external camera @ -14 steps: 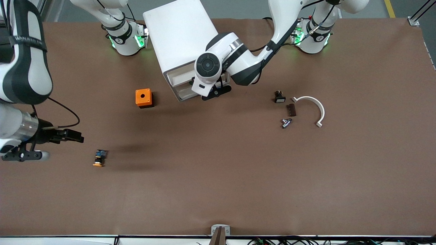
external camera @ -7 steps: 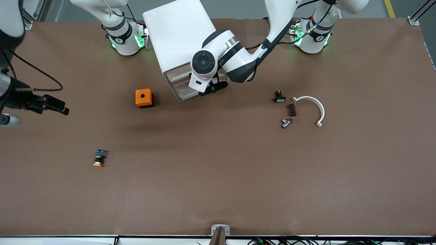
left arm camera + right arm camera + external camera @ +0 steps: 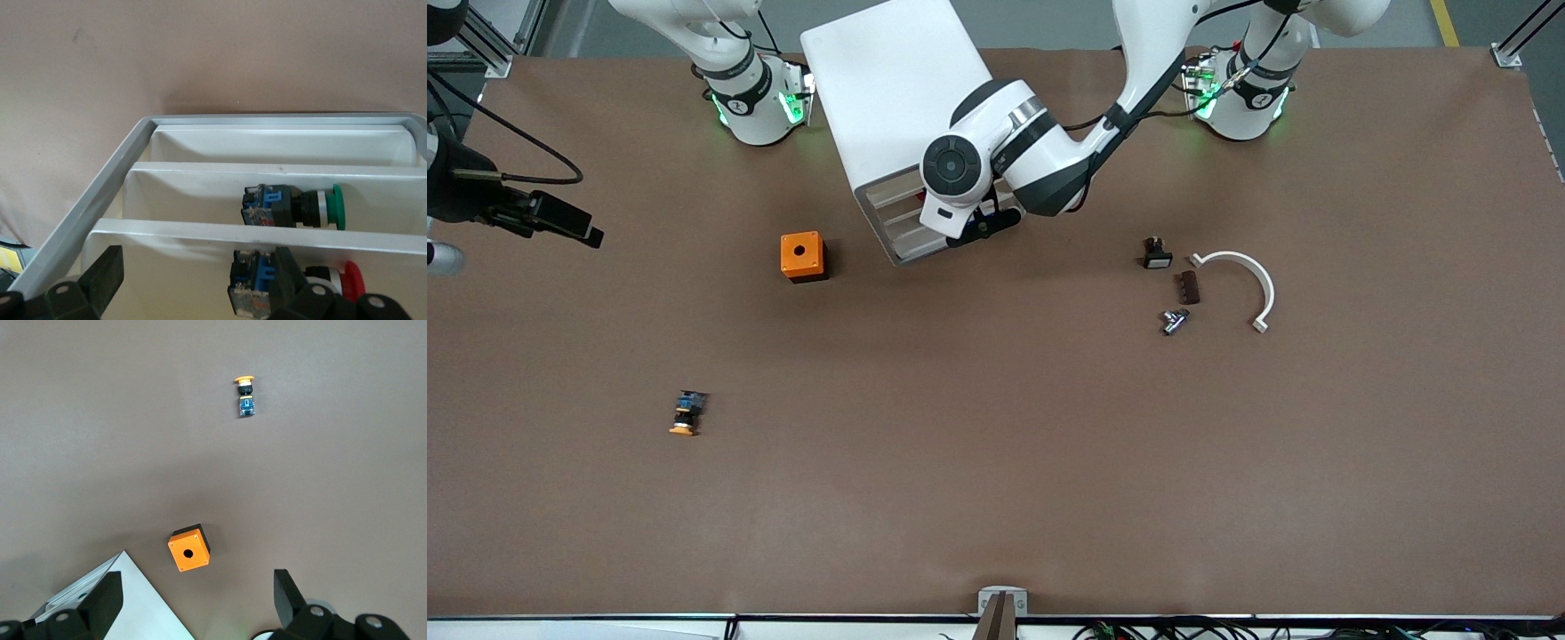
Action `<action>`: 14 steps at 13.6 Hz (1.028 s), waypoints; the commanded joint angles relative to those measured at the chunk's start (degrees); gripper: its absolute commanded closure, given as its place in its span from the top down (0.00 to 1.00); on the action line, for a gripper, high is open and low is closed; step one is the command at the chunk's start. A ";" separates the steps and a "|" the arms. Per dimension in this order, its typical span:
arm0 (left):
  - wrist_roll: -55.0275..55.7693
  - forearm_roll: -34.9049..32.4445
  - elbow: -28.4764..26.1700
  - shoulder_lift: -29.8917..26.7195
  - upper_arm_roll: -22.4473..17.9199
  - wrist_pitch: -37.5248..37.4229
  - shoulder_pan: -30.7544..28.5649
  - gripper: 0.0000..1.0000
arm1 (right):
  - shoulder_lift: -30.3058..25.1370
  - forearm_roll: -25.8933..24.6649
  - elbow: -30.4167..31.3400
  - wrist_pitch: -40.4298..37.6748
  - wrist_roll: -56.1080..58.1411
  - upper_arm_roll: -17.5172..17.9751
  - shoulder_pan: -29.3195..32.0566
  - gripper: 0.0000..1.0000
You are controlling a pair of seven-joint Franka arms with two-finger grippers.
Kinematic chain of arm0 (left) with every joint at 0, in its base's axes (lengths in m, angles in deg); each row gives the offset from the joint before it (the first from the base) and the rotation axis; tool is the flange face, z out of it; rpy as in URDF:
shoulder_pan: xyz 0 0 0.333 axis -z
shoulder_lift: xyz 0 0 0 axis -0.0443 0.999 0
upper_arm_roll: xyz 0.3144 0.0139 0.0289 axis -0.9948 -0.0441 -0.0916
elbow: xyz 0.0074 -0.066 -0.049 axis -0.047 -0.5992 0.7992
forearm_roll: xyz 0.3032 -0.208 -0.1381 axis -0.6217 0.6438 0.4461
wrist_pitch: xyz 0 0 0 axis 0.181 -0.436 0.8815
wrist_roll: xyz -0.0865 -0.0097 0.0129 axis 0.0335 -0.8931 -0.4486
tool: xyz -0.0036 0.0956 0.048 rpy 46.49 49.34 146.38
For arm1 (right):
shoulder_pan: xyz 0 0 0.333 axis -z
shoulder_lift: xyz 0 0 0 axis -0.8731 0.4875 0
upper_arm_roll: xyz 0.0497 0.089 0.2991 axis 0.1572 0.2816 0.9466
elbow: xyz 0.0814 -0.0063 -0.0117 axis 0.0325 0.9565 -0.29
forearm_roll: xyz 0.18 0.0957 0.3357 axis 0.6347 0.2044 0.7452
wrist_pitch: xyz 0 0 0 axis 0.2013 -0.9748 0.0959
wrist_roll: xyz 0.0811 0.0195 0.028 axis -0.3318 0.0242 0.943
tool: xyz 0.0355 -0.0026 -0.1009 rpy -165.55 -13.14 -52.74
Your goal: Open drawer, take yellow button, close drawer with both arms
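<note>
The button (image 3: 685, 415) lies on its side on the open bench (image 3: 996, 462), toward the right arm's end and nearer the front camera than the orange cube (image 3: 801, 255). It is well apart from the white cabinet (image 3: 889, 89). Its long axis runs roughly near to far, with the orange cap at the end nearest the camera and the black-and-blue body pointing back toward the cube. It is out of the drawer and nothing holds it.

The right hand (image 3: 587, 233) hangs in the air over the right arm's end of the bench. Its fingers (image 3: 107, 595) are spread wide and empty. It is the closer hand to the button, but high and well apart from it, and it looks to be waiting.

What matters now is the left hand (image 3: 974, 227) against the drawer (image 3: 889, 191), the top tray. The hand sits just in front of the tray fronts, with its fingers apart and nothing gripped between them. The cabinet's front faces the camera, turned a little toward the left arm's end. Closing therefore means pushing along the tray's sliding line, away from the camera and into the box. The drawer looks nearly home, but I cannot tell if it is flush.
</note>
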 commanded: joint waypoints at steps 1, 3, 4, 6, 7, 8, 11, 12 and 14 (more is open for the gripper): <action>-0.49 0.66 0.05 -1.07 -0.14 -1.26 -3.70 1.00 | -2.03 -1.26 1.80 0.18 -1.44 0.17 -0.85 1.00; -0.49 0.05 1.88 -1.07 -0.23 -1.17 -7.48 1.00 | -2.38 -2.23 2.06 1.14 -1.53 0.17 -1.29 1.00; -0.49 -1.26 2.59 -1.07 -0.40 -1.17 -9.50 1.00 | -2.47 -2.23 2.24 2.37 -1.53 0.17 -1.29 1.00; -0.49 -8.62 3.38 -1.51 -0.84 -1.09 -13.29 1.00 | -2.74 -2.23 2.94 2.91 -1.44 0.17 -1.21 1.00; -0.49 -12.75 4.00 -2.21 -0.84 -1.09 -15.04 1.00 | -3.00 -2.23 3.29 3.51 -1.44 0.17 -1.21 1.00; -0.57 -16.97 4.09 -3.09 -0.75 -1.09 -16.63 1.00 | -3.17 -2.23 3.99 4.39 -1.35 0.17 -1.21 1.00; -1.97 -22.72 4.09 -6.68 -0.75 -1.09 -22.68 1.00 | -3.35 -2.23 4.09 4.40 -1.09 0.17 -1.21 1.00; -3.90 -22.81 4.09 -7.74 -0.75 -1.17 -24.88 1.00 | -3.35 -2.23 4.09 4.40 -1.09 0.17 -1.21 1.00; -9.52 -22.90 4.00 -9.94 -0.75 -1.35 -28.75 1.00 | -3.35 -2.32 4.09 4.31 -1.00 0.17 -1.21 1.00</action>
